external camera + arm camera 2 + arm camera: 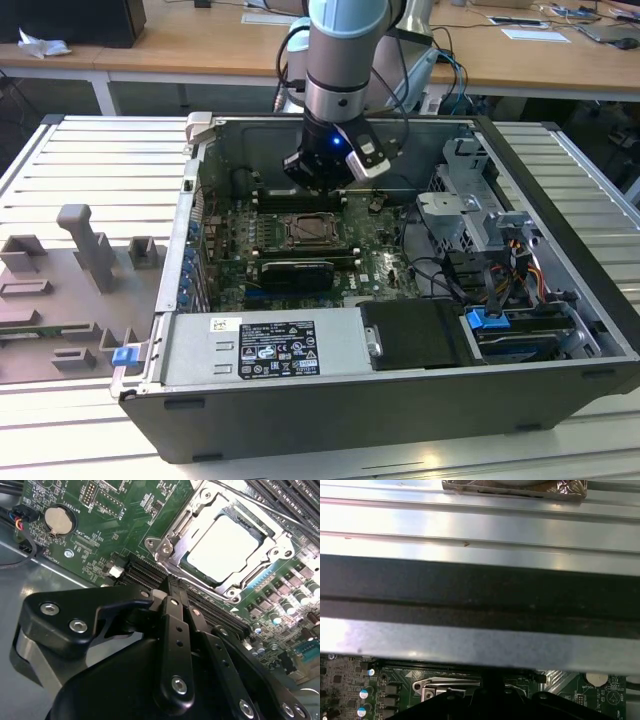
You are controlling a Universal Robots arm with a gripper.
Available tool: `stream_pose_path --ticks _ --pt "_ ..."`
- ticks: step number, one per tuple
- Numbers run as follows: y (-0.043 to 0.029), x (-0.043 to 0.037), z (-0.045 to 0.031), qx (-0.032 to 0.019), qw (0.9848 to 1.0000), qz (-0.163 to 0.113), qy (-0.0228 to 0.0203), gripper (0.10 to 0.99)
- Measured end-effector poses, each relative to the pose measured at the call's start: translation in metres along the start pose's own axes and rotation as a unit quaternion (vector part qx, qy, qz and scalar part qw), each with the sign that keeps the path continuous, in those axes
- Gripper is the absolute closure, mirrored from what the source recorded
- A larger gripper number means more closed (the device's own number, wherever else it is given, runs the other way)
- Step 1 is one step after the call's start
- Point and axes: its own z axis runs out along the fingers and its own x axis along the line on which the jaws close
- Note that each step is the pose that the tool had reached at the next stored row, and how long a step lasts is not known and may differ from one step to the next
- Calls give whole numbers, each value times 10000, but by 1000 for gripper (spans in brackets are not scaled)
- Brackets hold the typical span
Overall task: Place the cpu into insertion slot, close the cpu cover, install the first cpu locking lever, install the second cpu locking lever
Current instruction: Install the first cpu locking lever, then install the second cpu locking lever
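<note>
Gripper [172,587] closed, holding nothing, hangs inside open computer case [560,160] just beside slot [309,231]. Cpu [227,542] sits in slot, pale metal top visible. Cover [176,530] lies down around cpu. Levers hard to tell. Case rests on slatted counter [80,170].

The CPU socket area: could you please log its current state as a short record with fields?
cpu: seated in the insertion slot, pale top showing
cpu cover: closed flat around the chip
gripper: above the board beside the socket, holding nothing
gripper in exterior view: inside the open computer case, above the socket
coin battery: on the green board, apart from the socket
</note>
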Motion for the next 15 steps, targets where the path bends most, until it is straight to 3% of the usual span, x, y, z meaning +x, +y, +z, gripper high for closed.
stream_pose_path --ticks 11,15 --pt "-104 7 -11 0 10000 0 0 980" --pt "-112 8 -15 1 10000 0 1 980"
